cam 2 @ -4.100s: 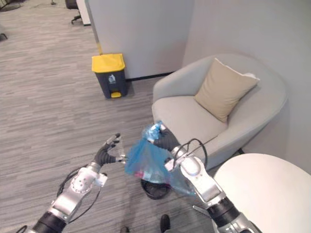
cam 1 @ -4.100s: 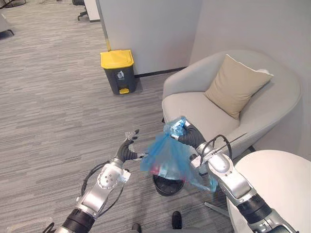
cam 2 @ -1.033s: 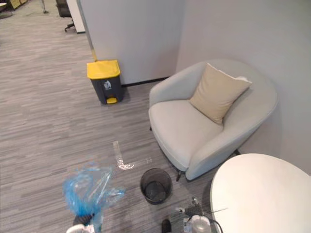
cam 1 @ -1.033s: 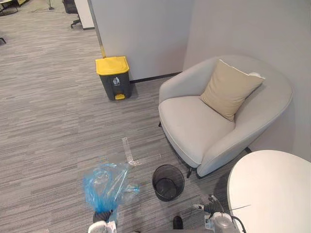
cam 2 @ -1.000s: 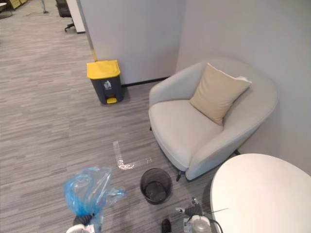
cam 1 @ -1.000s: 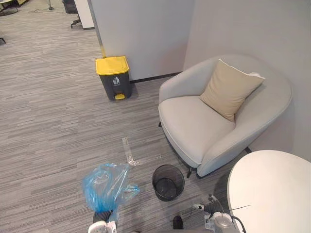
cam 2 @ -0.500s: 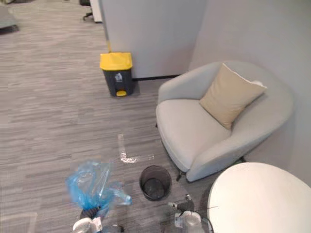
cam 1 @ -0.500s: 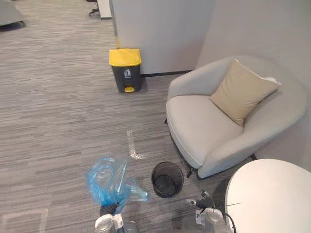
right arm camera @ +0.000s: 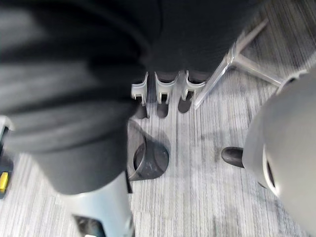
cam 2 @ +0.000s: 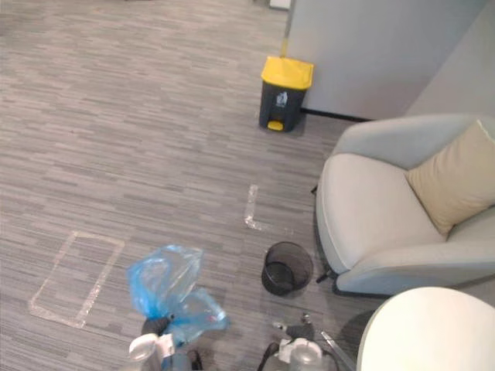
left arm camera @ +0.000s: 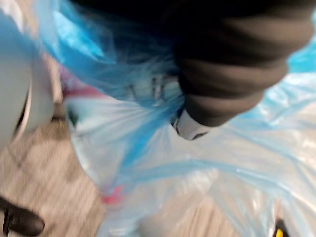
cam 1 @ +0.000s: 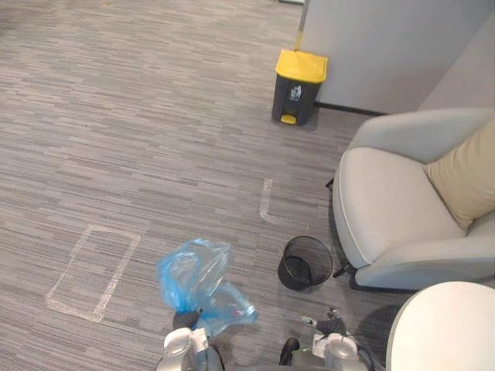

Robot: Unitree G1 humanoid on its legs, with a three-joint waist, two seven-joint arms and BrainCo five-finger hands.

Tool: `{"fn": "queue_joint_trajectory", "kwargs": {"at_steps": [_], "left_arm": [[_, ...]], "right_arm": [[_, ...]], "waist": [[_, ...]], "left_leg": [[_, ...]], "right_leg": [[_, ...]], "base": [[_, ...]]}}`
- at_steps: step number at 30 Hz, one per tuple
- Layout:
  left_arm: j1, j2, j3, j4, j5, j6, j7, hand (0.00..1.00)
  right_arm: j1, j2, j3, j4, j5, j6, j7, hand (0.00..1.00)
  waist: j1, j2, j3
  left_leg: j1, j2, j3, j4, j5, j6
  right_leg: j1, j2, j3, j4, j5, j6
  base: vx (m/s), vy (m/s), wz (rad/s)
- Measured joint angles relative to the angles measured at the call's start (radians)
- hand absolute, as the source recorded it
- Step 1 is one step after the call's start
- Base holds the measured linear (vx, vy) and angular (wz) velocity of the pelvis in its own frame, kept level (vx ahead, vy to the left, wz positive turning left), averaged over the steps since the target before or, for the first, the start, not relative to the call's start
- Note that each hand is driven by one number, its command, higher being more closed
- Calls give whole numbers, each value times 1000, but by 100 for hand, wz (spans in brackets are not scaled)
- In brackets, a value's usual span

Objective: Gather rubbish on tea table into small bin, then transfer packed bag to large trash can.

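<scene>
Standing beside the blue bag (cam 1: 193, 272): small bin (cam 1: 305, 263), armchair (cam 1: 387, 210).

The left hand (left arm camera: 224, 79) was pressed into a blue see-through bag (left arm camera: 148, 153). Its dark ribbed cover sat closest to the camera, and one silver finger (left arm camera: 190, 129) poked out past it. The bag's folds ran together at the hand, bunched in its grip. Something red (left arm camera: 111, 197) showed through the plastic, too blurred to name. Grey striped floor (left arm camera: 44, 168) lay beyond the bag's edge.
</scene>
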Motion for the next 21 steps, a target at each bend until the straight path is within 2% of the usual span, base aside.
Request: {"fn": "queue_joint_trajectory", "kwargs": {"at_steps": [3,5,6,9,10,12,13,14,15,16,18,19,20,21], "left_arm": [[0,19,-20,31,0,0,0,100],[6,29,-27,35,0,0,-1,100],[14,33,-25,35,0,0,0,100],[27,33,-18,28,1,-2,0,100],[31,31,-17,25,0,-2,1,100],[28,32,-14,20,0,-2,0,100],[31,37,0,16,0,-2,1,100],[30,44,8,16,1,-1,1,100],[31,47,9,19,0,-1,1,100],[30,46,9,19,1,0,1,100],[17,39,12,28,1,3,0,100],[3,34,11,32,1,3,0,100],[-3,34,8,36,1,3,0,100],[-16,22,8,54,1,3,-1,100]], "right_arm": [[-17,2,-4,34,-1,3,-1,0],[-22,1,-5,45,-1,3,-1,0],[-33,-2,-10,65,-13,3,-1,0],[-29,-14,-11,67,-14,6,0,0],[-26,-18,-9,56,-14,5,0,0],[-17,-18,-7,30,-14,2,-1,0],[-12,-13,-6,21,-14,-4,0,0],[-11,-5,-6,21,-13,-7,0,0],[-13,-1,-7,23,-13,-9,-1,0],[-14,1,-11,21,-13,-9,-1,0],[-30,3,-23,24,-12,-12,-1,0],[-35,2,-29,26,-12,-12,-1,0],[-33,1,-31,28,-12,-13,-1,0],[-32,-9,-48,31,-12,-12,0,0]], "waist": [[0,7,-4],[2,2,-7],[4,4,-4],[5,4,8],[0,7,12],[-8,0,29],[-10,-3,30],[-11,-14,31],[-13,-22,35],[-14,-23,35],[-23,-23,39],[-32,-18,43],[-34,-19,42],[-41,1,41]], "left_leg": [[-3,-30,-11,-14,9,14],[-8,-38,-17,-11,7,17],[-12,-49,-18,1,-6,32],[-15,-63,-39,43,-66,45],[-8,-66,-60,64,-86,53],[19,-62,-98,77,-104,60],[35,-56,-135,78,-117,67],[46,-44,-156,77,-126,63],[61,-31,-165,73,-136,62],[66,-27,-166,73,-142,59],[119,-21,-167,31,-162,42],[159,-15,-168,4,-177,24],[172,-15,-171,-8,-183,15],[217,9,-196,-26,-193,-10]], "right_leg": [[17,-1,35,-54,41,-3],[18,-4,38,-62,49,5],[8,-16,33,-36,35,19],[-27,-68,32,124,-47,18],[-61,-87,51,249,-59,-20],[-133,-95,129,458,-22,-87],[-197,-70,190,575,-41,-85],[-222,-36,204,613,-89,-66],[-248,4,200,610,-132,-54],[-257,14,189,601,-141,-50],[-297,60,109,470,-151,-53],[-298,96,95,366,-133,-65],[-291,109,102,323,-115,-72],[-262,134,91,317,-85,-123]], "base": [[-22,129,22],[1,53,11],[31,74,3],[32,42,20],[74,28,53],[117,55,57],[212,-24,64],[290,-83,68],[292,-108,41],[294,-117,18],[396,-141,2],[419,-141,11],[593,-194,36],[421,-136,27]]}}
